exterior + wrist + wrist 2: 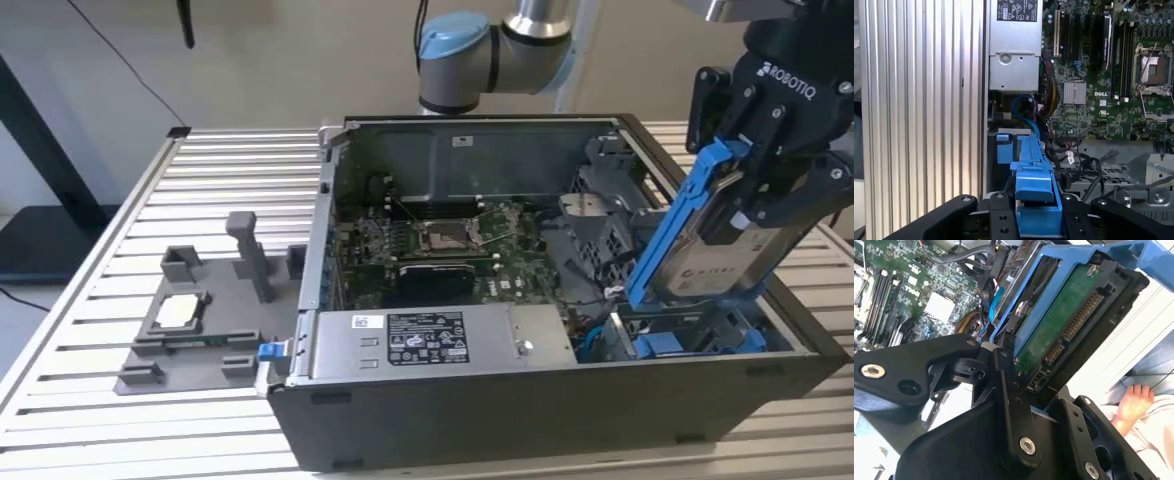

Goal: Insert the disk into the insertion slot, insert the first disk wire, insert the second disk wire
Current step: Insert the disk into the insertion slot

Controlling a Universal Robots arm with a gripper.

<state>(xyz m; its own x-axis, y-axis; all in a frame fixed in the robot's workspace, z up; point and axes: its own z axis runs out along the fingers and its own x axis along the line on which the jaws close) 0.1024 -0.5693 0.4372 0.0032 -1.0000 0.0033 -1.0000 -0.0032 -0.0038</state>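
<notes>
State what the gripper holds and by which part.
The gripper holds the disk by its upper end, clamped across the blue carrier frame.

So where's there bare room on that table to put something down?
The bare slats between the grey fixture and the table's far edge are free, as is the near strip in front of the fixture. Inside the computer case it is crowded, most under the disk held by the fingers.

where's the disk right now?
The disk is held in the gripper, tilted on edge above the insertion slot at the exterior view's right end of the computer case, not yet seated.
</notes>
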